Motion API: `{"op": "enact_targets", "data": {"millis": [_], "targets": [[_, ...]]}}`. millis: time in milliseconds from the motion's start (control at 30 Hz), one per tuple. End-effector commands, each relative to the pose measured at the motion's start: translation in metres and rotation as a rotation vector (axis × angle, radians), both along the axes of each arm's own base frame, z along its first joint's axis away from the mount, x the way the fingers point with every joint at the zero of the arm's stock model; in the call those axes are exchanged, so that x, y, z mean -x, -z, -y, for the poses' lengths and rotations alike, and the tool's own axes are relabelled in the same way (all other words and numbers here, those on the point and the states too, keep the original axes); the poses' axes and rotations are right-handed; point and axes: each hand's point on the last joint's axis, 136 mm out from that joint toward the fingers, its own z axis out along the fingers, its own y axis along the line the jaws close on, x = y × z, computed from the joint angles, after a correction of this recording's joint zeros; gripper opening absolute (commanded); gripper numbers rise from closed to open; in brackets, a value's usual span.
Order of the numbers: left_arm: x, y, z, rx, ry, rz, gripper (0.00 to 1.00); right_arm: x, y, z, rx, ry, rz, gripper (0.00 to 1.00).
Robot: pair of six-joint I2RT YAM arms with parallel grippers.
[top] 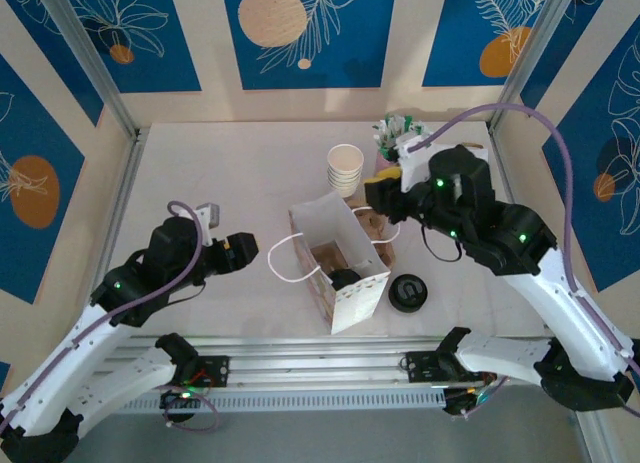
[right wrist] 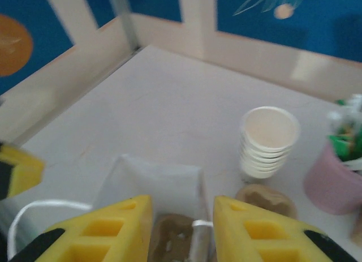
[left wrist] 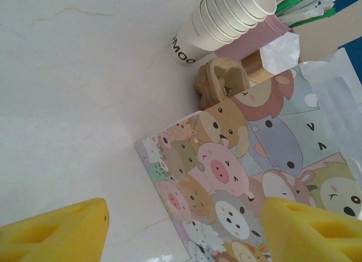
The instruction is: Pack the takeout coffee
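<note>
From above, the pale tabletop (top: 220, 173) lies between cream walls with blue leaf-print panels (top: 300, 33). The paper bag (top: 357, 298) stands open at its middle, with a black lid (top: 408, 292) just to its right. My left tool (top: 250, 251) hangs open and empty to the left of the bag. My right tool (top: 380, 188) hovers over the bag's far rim.

Left wrist: the yellow pads (left wrist: 56, 233) are wide apart, with the bag's cartoon-animal side between them and stacked paper cups (left wrist: 226, 18) beyond.

Right wrist: the pads are partly apart above the bag's mouth, gripping nothing.

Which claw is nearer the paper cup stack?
Right. The right claw hovers just beside the paper cup stack; the left claw hangs to the left of the paper bag.
</note>
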Motion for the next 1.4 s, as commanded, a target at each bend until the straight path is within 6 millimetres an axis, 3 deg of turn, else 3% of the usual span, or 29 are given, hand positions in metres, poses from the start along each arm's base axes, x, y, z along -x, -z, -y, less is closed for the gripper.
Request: {"op": "enact_targets", "data": {"millis": [0, 133, 233, 400, 500, 600, 733, 1133, 1367], "targets": [[-0.001, 0.002, -0.002, -0.028, -0.004, 0.008, 0.72, -0.018, -0.010, 0.043, -0.085, 0.186, 0.030, 0.35], [-0.002, 0.004, -0.003, -0.040, -0.010, 0.002, 0.72, -0.040, 0.009, 0.102, -0.254, 0.422, -0.027, 0.38], [-0.003, 0.005, -0.004, -0.051, -0.015, 0.003, 0.72, -0.056, 0.039, 0.142, -0.398, 0.571, -0.108, 0.43], [-0.006, 0.008, -0.008, -0.085, -0.027, 0.005, 0.72, -0.089, 0.115, 0.186, -0.641, 0.690, -0.322, 0.42], [-0.006, 0.010, -0.008, -0.093, -0.027, -0.007, 0.72, -0.105, 0.159, 0.207, -0.692, 0.766, -0.411, 0.44], [-0.005, 0.013, -0.007, -0.093, -0.022, -0.016, 0.72, -0.119, 0.194, 0.223, -0.681, 0.855, -0.470, 0.46], [-0.004, 0.017, -0.007, -0.096, -0.019, -0.027, 0.72, -0.136, 0.223, 0.236, -0.718, 0.903, -0.538, 0.47], [-0.006, 0.024, -0.009, -0.125, -0.019, -0.023, 0.73, -0.176, 0.288, 0.260, -0.828, 1.066, -0.707, 0.49], [-0.012, 0.030, -0.005, -0.154, -0.004, -0.009, 0.73, -0.191, 0.313, 0.276, -0.793, 1.156, -0.709, 0.50]]}}
